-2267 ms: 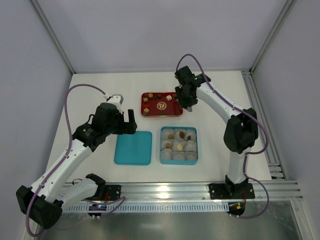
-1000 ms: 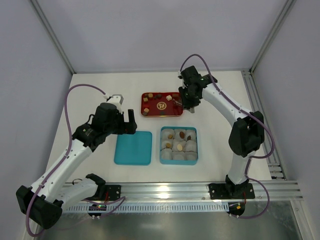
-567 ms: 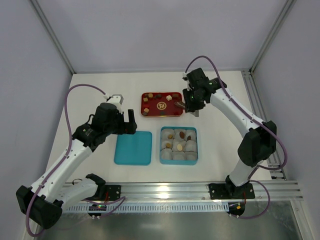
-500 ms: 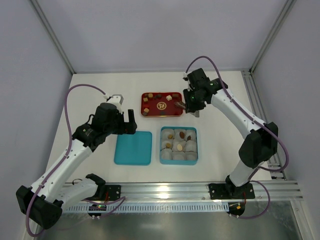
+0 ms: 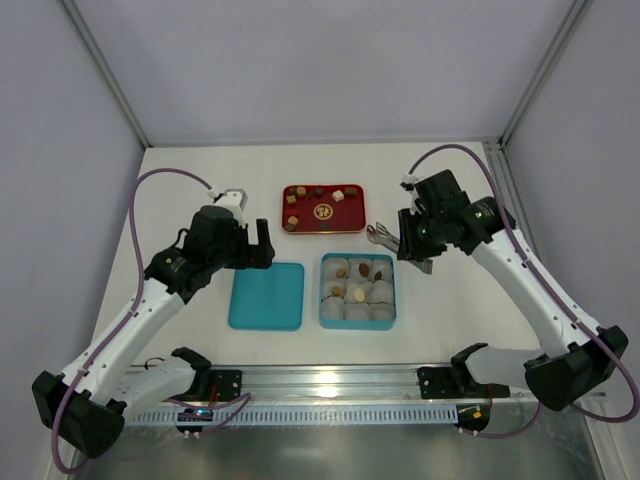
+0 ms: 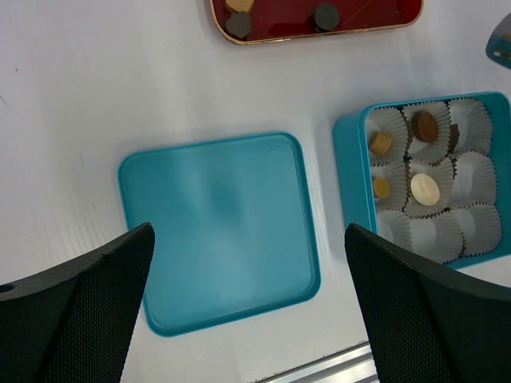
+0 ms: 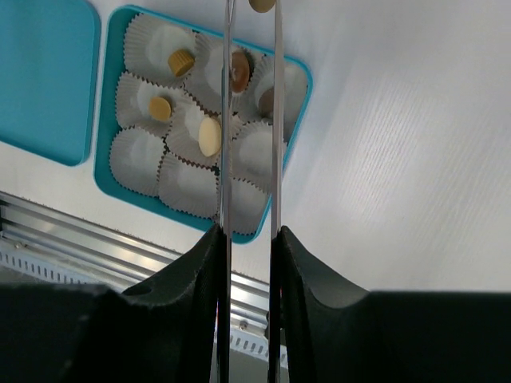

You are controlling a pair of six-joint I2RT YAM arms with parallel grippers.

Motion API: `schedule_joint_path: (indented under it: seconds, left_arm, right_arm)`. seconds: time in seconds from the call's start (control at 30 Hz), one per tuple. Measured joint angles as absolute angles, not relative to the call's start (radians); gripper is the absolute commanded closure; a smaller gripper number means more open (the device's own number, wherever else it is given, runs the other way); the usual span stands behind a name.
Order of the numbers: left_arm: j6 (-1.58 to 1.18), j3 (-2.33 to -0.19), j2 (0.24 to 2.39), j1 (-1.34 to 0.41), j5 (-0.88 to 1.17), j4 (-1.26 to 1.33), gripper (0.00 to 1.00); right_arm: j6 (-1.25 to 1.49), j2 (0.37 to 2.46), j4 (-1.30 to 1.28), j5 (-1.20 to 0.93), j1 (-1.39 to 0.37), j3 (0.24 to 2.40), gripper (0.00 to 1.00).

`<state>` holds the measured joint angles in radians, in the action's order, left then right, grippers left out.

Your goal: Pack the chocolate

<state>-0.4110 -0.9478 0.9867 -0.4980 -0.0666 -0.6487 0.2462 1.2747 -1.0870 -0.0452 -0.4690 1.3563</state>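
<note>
My right gripper point(image 5: 408, 242) point(image 7: 248, 233) is shut on thin metal tongs point(image 5: 383, 236) point(image 7: 227, 120). The tong tips pinch a tan chocolate piece point(image 7: 262, 4) above the far right corner of the teal box point(image 5: 325, 292) point(image 7: 104, 152). The box holds white paper cups, several with chocolates in them, such as a tan one point(image 7: 181, 60) and a pale one point(image 7: 209, 136). More chocolates point(image 5: 293, 200) lie on the red tray point(image 5: 322, 225). My left gripper point(image 5: 256, 245) point(image 6: 247, 231) is open and empty above the teal lid point(image 5: 267, 295) point(image 6: 219, 231).
The lid lies flat to the left of the box. The red tray point(image 6: 315, 30) sits behind both, with a dark piece point(image 6: 326, 14) on it. A metal rail point(image 5: 400, 375) runs along the near table edge.
My right arm has swung from over the red tray to the right and nearer, carrying the tongs with a tan piece to the box's far right corner. The left arm has not moved.
</note>
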Motion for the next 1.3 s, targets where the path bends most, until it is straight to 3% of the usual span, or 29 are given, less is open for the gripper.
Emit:
schedule_joint_path:
  seconds: [0.47, 0.87, 1.3]
  left_arm:
    - [-0.411, -0.948, 0.987, -0.498, -0.059, -0.649, 0.00]
    - [-0.411, -0.948, 0.987, -0.498, -0.059, -0.649, 0.00]
    - [-0.411, -0.948, 0.987, -0.498, -0.059, -0.649, 0.00]
  right_arm:
    - [0.312, 1.031, -1.227, -0.082, -0.509, 1.145, 0.69]
    - [0.409, 0.984, -1.267, -0.062, -0.645, 1.071, 0.69]
    - [0.445, 0.971, -1.272, -0.029, -0.659, 1.056, 0.59]
